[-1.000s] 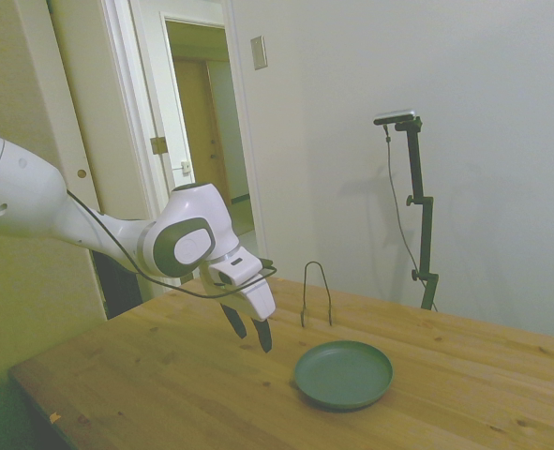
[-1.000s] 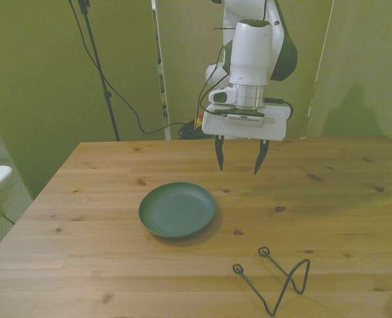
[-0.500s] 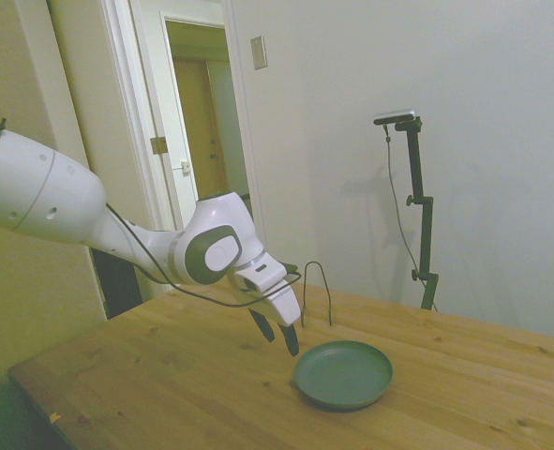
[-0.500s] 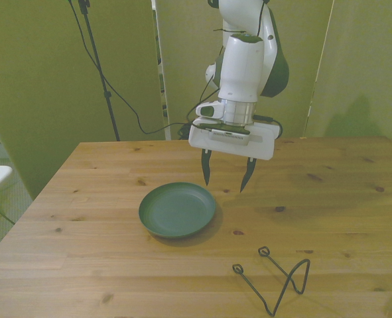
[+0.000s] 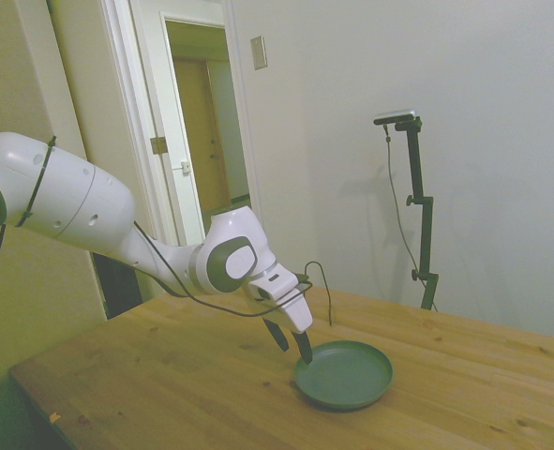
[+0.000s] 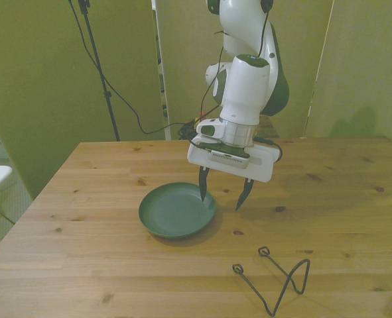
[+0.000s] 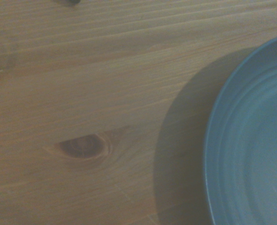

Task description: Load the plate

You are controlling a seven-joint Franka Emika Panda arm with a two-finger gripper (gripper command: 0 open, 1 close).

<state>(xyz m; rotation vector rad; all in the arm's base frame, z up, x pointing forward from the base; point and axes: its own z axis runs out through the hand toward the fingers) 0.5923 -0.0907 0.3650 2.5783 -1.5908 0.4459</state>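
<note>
The round dark green plate (image 6: 176,210) (image 5: 343,374) lies flat on the wooden table, right side up. My gripper (image 6: 221,194) (image 5: 291,344) hangs open just above the plate's rim on the front view's right. One finger is over the plate's edge, the other over bare wood beside it. Nothing is between the fingers. The wrist view shows part of the plate (image 7: 250,150) and its shadow on the wood.
A thin dark wire rack (image 6: 275,278) (image 5: 316,292) lies on the table near the front view's lower right, apart from the plate. The wooden table (image 6: 83,232) stretches wide around both. A doorway stands behind the arm in the side view.
The gripper has come down and moved toward the plate, from well above the table to just over the plate's rim. It stayed open. The plate and rack have not moved.
</note>
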